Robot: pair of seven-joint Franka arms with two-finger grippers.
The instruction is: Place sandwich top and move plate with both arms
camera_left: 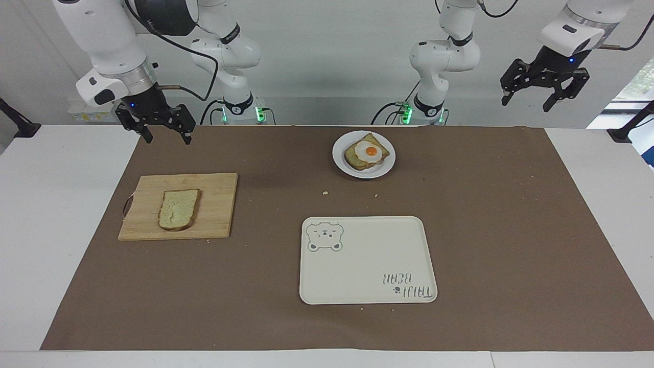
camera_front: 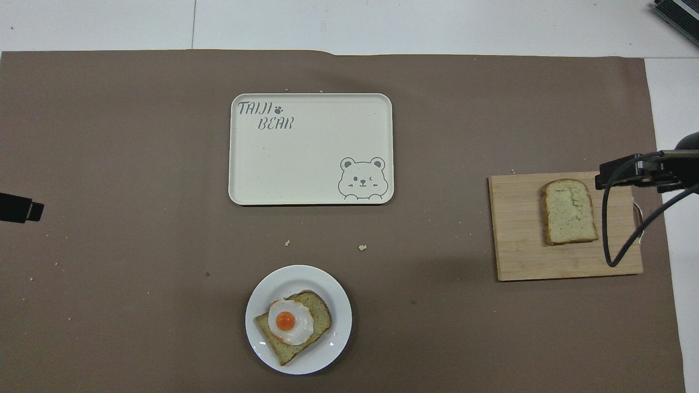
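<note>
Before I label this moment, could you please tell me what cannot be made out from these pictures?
- Overhead view: the left claw is cut off by the edge; only a black tip shows.
- Overhead view: the right claw is mostly out of frame, and its cable crosses the board.
- Both views: the toast under the egg is partly covered.
- Both views: the underside of the bread is hidden.

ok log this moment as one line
phase: not started | sandwich top: on cutting board | plate: holds egg toast | left gripper: open, raised | right gripper: open, raised
</note>
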